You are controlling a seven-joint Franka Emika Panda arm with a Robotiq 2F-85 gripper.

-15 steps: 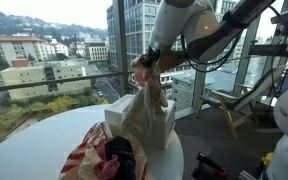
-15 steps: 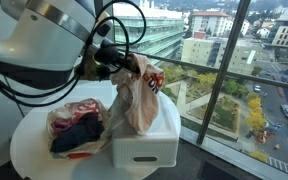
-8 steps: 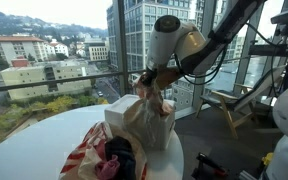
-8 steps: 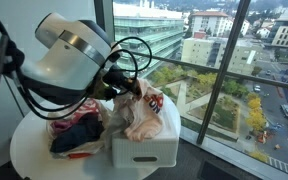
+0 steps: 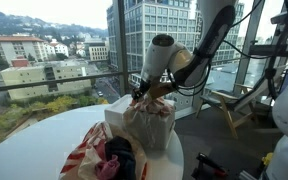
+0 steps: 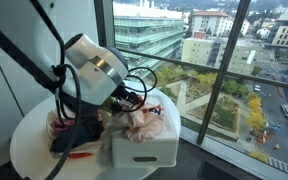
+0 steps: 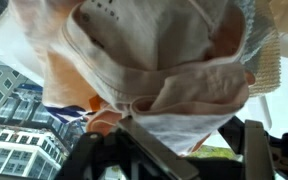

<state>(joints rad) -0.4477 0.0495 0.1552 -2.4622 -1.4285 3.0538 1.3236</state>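
Note:
A pale cream and peach garment (image 5: pixel 150 122) lies bunched on top of the white bin (image 5: pixel 157 136) on the round white table (image 5: pixel 34 145). My gripper (image 5: pixel 139 96) hangs low over the bin, right at the top of the cloth. In an exterior view the gripper (image 6: pixel 134 103) sits behind the crumpled garment (image 6: pixel 144 122) on top of the bin (image 6: pixel 144 152). The wrist view is filled by the garment (image 7: pixel 154 60). Its lowest fold droops between the fingers (image 7: pixel 149 155) of my gripper (image 7: pixel 199 150). The jaws stand wide apart, with a gap beside the cloth.
A heap of dark and red-striped clothes (image 5: pixel 109 155) lies on the table beside the bin, also seen as the heap (image 6: pixel 79 130) on the table (image 6: pixel 29 150). Floor-to-ceiling windows (image 6: pixel 224 70) close off the table's far side. A wooden chair (image 5: pixel 229 105) stands near the glass.
The arm has come down toward the bin. The garment, which hung tall from the shut jaws, has collapsed onto the bin, and the jaws have spread apart.

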